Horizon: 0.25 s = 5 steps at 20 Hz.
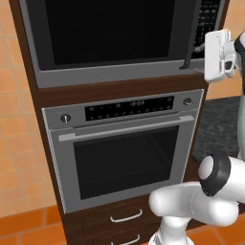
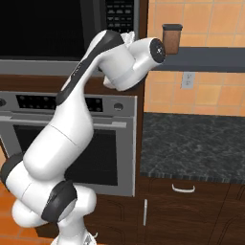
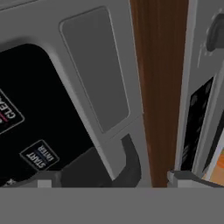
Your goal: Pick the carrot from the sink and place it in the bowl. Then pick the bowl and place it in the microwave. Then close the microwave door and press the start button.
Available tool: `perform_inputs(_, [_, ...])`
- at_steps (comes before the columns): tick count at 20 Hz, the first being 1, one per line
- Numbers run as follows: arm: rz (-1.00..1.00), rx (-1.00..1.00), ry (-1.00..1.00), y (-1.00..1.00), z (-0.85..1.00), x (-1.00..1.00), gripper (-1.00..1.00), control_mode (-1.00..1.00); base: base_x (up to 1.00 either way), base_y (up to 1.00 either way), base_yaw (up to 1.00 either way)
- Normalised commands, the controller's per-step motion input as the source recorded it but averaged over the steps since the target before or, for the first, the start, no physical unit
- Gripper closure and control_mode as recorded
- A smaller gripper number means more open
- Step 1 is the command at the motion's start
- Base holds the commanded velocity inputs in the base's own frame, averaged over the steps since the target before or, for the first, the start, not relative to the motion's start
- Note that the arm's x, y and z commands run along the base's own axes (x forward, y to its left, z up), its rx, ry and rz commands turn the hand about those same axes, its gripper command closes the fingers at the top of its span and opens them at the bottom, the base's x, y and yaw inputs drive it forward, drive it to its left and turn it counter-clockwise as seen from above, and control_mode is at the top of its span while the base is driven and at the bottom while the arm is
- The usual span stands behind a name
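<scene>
I have the white arm's two-finger gripper [image 3: 109, 179] raised to the lower right corner of the large built-in microwave [image 1: 43, 76] with its silver-grey frame — jaws spread wide, nothing between them. The wide dark glass microwave door [image 1: 110, 31] looks shut flush in the left base view, its long black bar handle [image 1: 191, 40] running down just left of the black keypad panel [image 1: 208, 19]. Below sits the stainless wall oven [image 1: 124, 153] with its lit display, in dark wood cabinetry [image 1: 119, 88]; in the right base view a speckled dark counter [image 2: 191, 143] stretches away beside it, a brown canister [image 2: 172, 38] on the shelf above. Bowl and carrot I cannot see; I judge they are behind the closed door.

The step in hand, as I read it, is the start button. In the hand view the small dark START/ENTER key [image 3: 39, 155] lies low and to the left, off the line between my fingertips [image 3: 43, 180] — so I should slide the hand toward it before pushing. I would close the jaws first, to press with one blunt tip and not straddle the key or catch the neighbouring CLEAR key [image 3: 6, 111], then push straight in, square to the panel, lightly. The handle's foot is close beside the gripper; I'll keep clear of it.
</scene>
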Motion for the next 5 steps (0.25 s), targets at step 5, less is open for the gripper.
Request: perform_inputs(5, [0.0,0.0,-0.16,0.07,-0.03,-1.0,-1.0,-1.0,0.0,0.0,0.0])
